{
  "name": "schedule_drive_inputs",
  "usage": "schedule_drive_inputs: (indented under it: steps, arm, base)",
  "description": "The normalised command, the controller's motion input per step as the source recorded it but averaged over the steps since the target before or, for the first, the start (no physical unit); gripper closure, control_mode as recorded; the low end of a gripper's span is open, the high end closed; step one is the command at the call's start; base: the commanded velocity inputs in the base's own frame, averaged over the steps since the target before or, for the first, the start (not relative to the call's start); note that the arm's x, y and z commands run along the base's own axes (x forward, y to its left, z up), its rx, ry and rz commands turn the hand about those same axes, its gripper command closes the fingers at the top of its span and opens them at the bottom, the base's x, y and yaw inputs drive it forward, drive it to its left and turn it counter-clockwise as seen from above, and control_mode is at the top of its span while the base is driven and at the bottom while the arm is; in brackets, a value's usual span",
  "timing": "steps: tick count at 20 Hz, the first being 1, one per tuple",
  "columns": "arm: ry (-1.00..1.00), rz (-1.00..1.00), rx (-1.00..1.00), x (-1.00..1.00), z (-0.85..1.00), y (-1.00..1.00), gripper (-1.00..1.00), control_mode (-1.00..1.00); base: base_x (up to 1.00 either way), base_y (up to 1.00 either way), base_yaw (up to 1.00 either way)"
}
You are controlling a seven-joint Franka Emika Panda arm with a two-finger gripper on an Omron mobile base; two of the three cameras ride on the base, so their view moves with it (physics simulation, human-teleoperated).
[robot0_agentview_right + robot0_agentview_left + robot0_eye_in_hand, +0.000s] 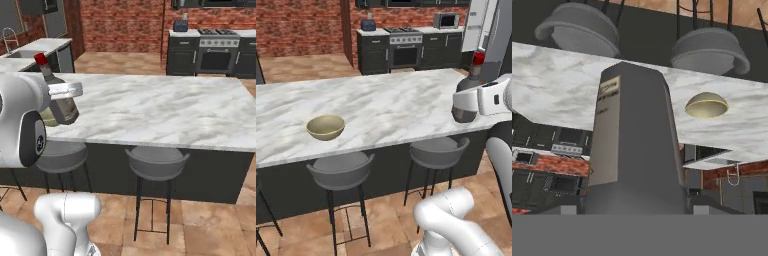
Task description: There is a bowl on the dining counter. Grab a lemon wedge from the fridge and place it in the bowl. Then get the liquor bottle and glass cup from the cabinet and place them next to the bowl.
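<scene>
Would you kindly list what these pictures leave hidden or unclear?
- Gripper jaws: hand view, covered by the liquor bottle.
- Bottle's base: left base view, behind the arm.
- Bowl contents: left base view, near wall hides the bottom; lemon wedge undeterminable.
- Bowl: right base view, behind the bottle.

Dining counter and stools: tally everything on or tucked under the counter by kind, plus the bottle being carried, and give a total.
Bowl: 1
Bottle, in the gripper: 1
Stools: 3
Total: 5
</scene>
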Motion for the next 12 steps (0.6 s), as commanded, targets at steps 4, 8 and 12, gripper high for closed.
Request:
schedule_drive_inputs:
  steps: [4,8,12]
  arm:
    - [0.0,0.0,0.0,0.0,0.0,0.0,1.0,1.0]
    - [0.0,0.0,0.0,0.0,0.0,0.0,1.0,1.0]
    - [0.0,0.0,0.0,0.0,0.0,0.0,1.0,1.0]
  base:
    - [-0.01,1.0,-0.31]
    - [0.0,1.0,-0.12]
    - [0.17,0.91,0.0]
